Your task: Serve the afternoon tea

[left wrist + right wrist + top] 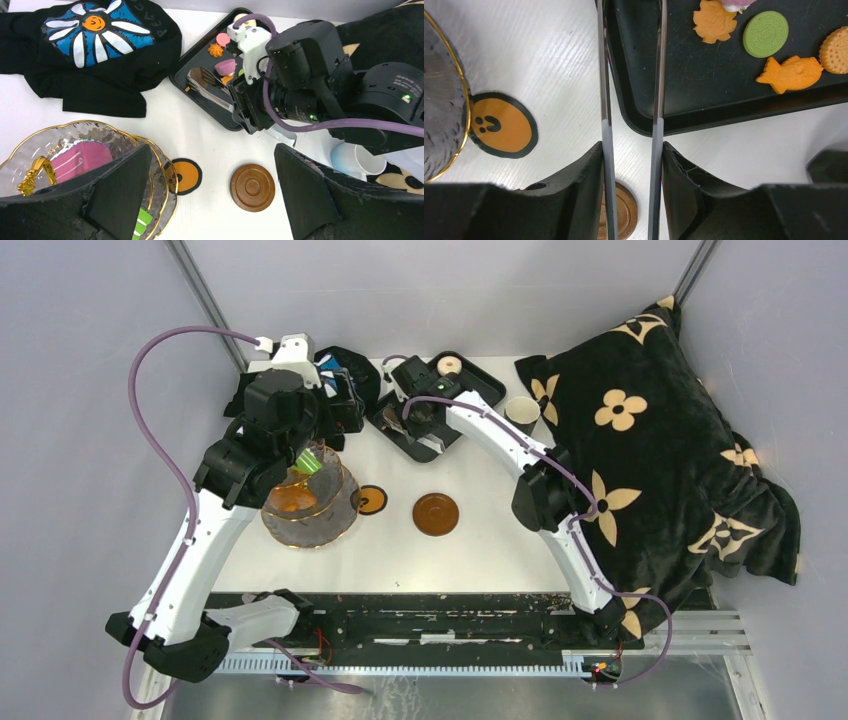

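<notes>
The three-tier glass stand (pixel 308 508) stands at the left and holds a pink pastry (pixel 80 160), a green one (pixel 142 222) and an orange one (pixel 292 500). My left gripper (pixel 312 452) hovers over it, open and empty (pixel 212 165). A brown saucer (pixel 252 187) lies between its fingers in the left wrist view. My right gripper (pixel 425 430) is shut on metal tongs (pixel 657 90) over the near-left corner of the black tray (pixel 684 117). The tray holds an orange leaf (pixel 714 22), a green cookie (pixel 766 34), an orange fish (pixel 791 74) and a tan biscuit (pixel 836 50). A white mug (pixel 357 160) stands right of the tray. The dark cup is also right of the tray.
An orange smiley coaster (pixel 371 500) lies between the stand and the saucer (pixel 436 514). The black cloth with the blue-white flower (pixel 95 30) lies at the back left. The black blanket with tan flowers (pixel 650 440) covers the right side.
</notes>
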Robot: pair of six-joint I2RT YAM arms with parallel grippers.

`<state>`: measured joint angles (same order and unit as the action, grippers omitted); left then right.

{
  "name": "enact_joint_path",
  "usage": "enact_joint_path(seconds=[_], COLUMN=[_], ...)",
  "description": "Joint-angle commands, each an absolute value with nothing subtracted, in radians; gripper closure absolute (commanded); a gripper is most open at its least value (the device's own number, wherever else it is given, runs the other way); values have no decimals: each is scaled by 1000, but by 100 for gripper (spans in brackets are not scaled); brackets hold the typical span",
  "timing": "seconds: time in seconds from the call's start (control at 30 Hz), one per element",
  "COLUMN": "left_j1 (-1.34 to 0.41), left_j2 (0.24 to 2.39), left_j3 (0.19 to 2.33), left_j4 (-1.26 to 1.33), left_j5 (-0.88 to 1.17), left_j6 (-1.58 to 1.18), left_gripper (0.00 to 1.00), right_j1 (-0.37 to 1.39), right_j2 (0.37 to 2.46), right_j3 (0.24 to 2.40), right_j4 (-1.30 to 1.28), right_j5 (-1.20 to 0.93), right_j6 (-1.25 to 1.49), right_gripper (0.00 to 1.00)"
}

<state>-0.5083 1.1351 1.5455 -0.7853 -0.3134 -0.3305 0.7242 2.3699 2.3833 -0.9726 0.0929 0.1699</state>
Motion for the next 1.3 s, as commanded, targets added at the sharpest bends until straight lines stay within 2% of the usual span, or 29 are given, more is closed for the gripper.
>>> enact_joint_path(seconds=[0.0,0.1,0.3,0.67,0.97,1.27], left_j1=[-511,-511,-511,-511,-511,-511], left_j2=[1105,1105,1108,1108,1090,1057], left_j3=[1565,1567,1568,1575,1599,1616], left_j4=[-778,-778,-776,-775,-782,-787], left_j5=[-334,-331,-328,-326,-365,-408], left_j6=[-266,-267,-266,-260,-245,-244], left_gripper=[1,1,1,1,1,1], right_j1=[737,738,738,697,614,604], right_j2=[2380,2371,2312,2109,1819,1665], right_j3=[2443,2426,2371,2142,1741,1492], right_j4=[-972,-966,-927,-768,-503,-260], right_j5=[151,176,182,42,-324,-661], right_j6=[147,150,166,285,443,706], right_gripper=[54,65,98,99,99,99])
